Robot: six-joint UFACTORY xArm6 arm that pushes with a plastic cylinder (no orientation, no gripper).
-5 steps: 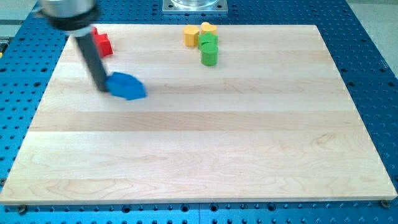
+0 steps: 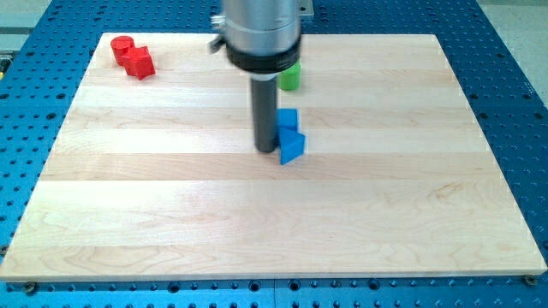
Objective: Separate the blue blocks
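Separation is not done: the 2 blue blocks (image 2: 290, 137), smooth and angular, sit touching near the middle of the pale wooden board (image 2: 171, 231). My tip (image 2: 266, 151) rests against their left side. There is no claw, only a plain dark rod

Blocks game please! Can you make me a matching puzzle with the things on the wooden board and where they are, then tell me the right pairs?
Things:
1. red blocks
2. blue blocks
3. green block
4. my tip

Places:
A. partly hidden behind the arm, near the view's top
B. top left corner of the board
C. touching the left side of the blue blocks
D. near the middle of the board, touching each other

Pairs: 1-B, 2-D, 3-A, 4-C
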